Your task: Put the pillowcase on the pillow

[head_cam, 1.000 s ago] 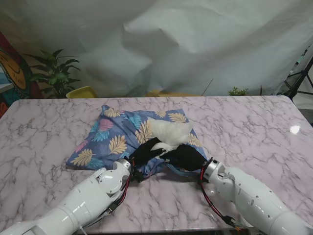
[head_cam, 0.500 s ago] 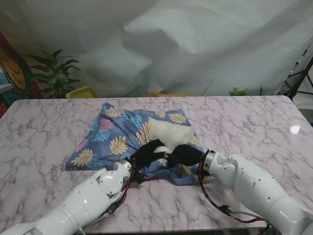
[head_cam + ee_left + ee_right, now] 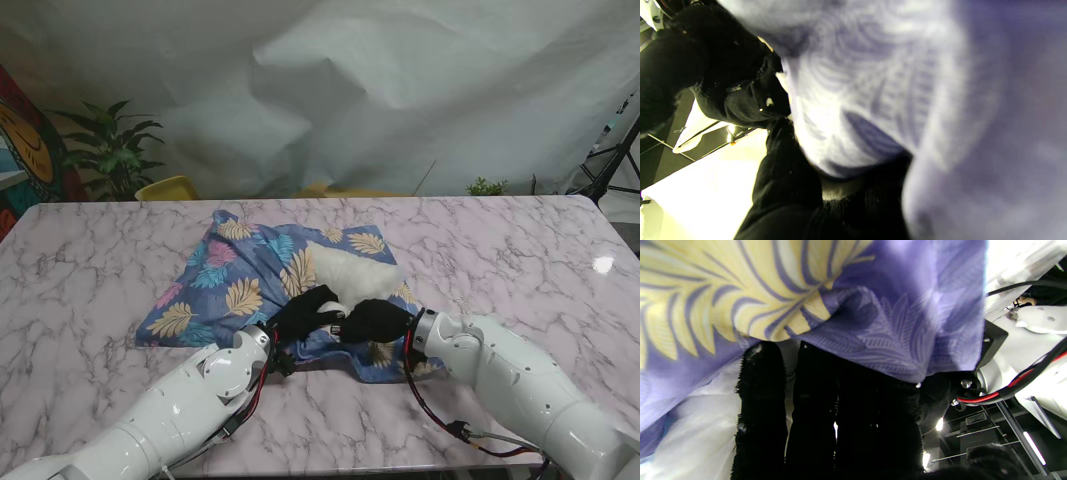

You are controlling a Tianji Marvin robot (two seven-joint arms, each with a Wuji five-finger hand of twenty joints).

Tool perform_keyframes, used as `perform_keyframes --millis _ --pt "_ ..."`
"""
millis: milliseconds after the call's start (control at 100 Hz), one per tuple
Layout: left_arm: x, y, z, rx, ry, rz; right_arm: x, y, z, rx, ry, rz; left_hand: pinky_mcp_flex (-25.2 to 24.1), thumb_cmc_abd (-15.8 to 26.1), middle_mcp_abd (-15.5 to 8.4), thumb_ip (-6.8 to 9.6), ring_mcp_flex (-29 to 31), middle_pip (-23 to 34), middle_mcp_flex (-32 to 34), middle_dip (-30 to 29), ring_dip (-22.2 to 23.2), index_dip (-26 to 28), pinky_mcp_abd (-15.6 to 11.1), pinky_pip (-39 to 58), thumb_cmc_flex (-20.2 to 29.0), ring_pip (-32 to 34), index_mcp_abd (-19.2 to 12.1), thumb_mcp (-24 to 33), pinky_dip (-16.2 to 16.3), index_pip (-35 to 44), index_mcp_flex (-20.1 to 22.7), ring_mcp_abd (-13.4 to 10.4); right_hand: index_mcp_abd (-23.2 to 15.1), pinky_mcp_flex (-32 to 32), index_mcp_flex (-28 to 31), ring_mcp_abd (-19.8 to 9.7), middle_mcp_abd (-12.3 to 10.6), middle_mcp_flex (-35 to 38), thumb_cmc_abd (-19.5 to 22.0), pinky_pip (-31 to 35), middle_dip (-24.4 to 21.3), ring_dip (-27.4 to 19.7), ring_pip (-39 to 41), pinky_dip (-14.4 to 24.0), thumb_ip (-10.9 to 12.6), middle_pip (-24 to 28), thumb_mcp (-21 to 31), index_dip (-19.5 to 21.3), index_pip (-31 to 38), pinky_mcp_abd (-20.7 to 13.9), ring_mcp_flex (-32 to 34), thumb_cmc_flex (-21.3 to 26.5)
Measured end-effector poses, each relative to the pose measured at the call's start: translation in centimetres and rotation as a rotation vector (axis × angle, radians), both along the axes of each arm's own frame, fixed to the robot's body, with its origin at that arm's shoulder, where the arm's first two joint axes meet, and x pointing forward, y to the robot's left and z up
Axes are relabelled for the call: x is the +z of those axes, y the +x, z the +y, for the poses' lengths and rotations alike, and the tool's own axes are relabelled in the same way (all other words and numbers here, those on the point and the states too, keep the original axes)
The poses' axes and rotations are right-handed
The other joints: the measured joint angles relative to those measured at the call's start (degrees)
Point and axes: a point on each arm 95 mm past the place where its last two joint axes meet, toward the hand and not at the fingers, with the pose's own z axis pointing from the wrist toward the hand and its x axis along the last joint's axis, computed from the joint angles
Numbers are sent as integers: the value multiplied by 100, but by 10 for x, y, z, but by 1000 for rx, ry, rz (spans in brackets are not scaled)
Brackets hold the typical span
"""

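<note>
A blue pillowcase [image 3: 225, 280] with leaf prints lies flat on the marble table [image 3: 500, 250]. A white pillow [image 3: 352, 274] shows at its right end, partly uncovered. My black-gloved left hand [image 3: 303, 314] sits at the near edge of the pillowcase with cloth bunched in its fingers [image 3: 786, 173]. My right hand [image 3: 375, 321] lies just right of it, almost touching. Its fingers [image 3: 813, 413] stretch out side by side against a fold of the pillowcase [image 3: 880, 340], with the pillow [image 3: 700, 433] beside them. Its thumb is hidden.
White backdrop cloth [image 3: 400, 90] hangs behind the table. A potted plant [image 3: 112, 150] and a yellow object [image 3: 167, 188] stand past the far left edge. Bare marble lies on both sides of the pillowcase.
My right hand has moved left and farther from me, up against my left hand. The pillowcase's near right corner now lies flatter on the table, and more white pillow shows.
</note>
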Motion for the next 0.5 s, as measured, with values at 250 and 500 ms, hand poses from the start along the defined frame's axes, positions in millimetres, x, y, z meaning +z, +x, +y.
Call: perform_keyframes --millis 250,500 --pt "1 -1 -1 -13 10 -1 2 -4 -2 -10 -34 84 53 26 -2 0 64 1 34 0 0 -12 17 51 -5 3 0 0 1 0 5 0 3 1633 -749 -310 -10 -590 -520 1895 36 783 -15 549 0 335 1 -152 -208 25 -309 176" --pt "2 0 -2 -22 23 -6 -1 -6 -7 -20 -77 89 59 230 -14 0 68 1 34 -3 0 -13 20 51 -16 3 -4 6 1 0 5 0 -16 1945 -1299 -1092 -1 -770 -578 3001 -39 1648 3826 1235 0 420 3 -797 -777 -551 419 180"
